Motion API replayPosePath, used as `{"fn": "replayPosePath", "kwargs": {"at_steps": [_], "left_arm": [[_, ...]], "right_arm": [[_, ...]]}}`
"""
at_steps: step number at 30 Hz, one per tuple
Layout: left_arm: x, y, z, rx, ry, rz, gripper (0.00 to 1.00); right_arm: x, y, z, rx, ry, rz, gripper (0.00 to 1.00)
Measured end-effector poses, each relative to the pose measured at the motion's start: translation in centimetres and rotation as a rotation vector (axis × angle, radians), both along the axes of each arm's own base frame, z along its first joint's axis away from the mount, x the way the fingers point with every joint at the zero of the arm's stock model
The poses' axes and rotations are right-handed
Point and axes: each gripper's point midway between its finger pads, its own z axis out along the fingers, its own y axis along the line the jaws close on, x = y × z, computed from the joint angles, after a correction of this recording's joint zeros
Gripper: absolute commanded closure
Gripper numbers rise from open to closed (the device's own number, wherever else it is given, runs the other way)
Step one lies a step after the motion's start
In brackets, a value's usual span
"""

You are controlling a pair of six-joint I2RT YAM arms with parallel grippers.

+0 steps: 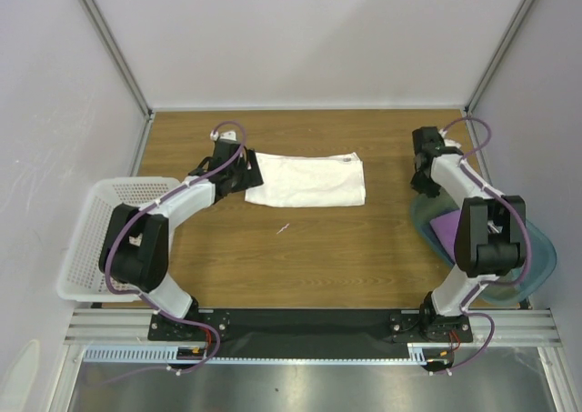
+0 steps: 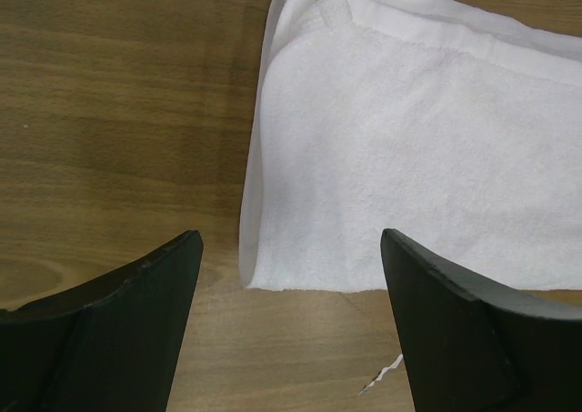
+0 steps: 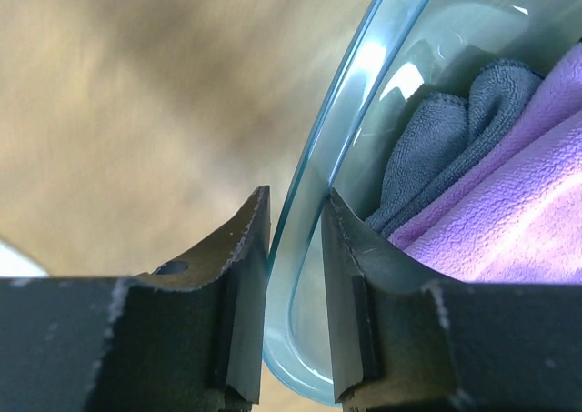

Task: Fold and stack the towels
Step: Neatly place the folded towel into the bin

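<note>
Your left gripper [image 2: 289,248] is spread wide at a corner of the folded white towel [image 1: 307,179] on the table [image 1: 318,248], probably lined up to pinch it. Your right gripper [image 3: 298,198] is clamped on the bin [image 3: 364,75] rim, likely to steady or drag it. The purple towel [image 3: 509,212] and navy towel [image 3: 436,148] are bunched inside.

The left arm [image 1: 186,194] and right arm [image 1: 455,174] are clad in white with black joints; purple cables [image 1: 229,124] are looped alongside.

Overhead, left-wrist close-up: same white towel [image 1: 306,179]
</note>
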Motion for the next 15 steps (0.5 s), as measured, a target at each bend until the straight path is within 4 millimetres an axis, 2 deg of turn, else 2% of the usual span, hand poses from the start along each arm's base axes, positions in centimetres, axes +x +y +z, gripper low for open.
{"fn": "replayPosePath", "kwargs": {"at_steps": [3,5,10,15], "left_arm": [[0.0,0.0,0.5,-0.004,-0.010,0.000,0.15],[0.0,0.0,1.0,-0.008,-0.022,0.000,0.14],[0.0,0.0,2.0,-0.016,-0.045,0.000,0.15],[0.0,0.0,2.0,-0.016,-0.046,-0.001,0.15]], "right_arm": [[-2.5,3.0,-0.1,-0.009,0.054,0.139,1.00],[-3.9,4.3,-0.1,-0.010,0.086,0.219,1.00],[-5.8,6.2,0.2,0.005,0.131,0.381,1.00],[-8.0,10.2,1.5,-0.037,0.165,0.624,1.00]]}}
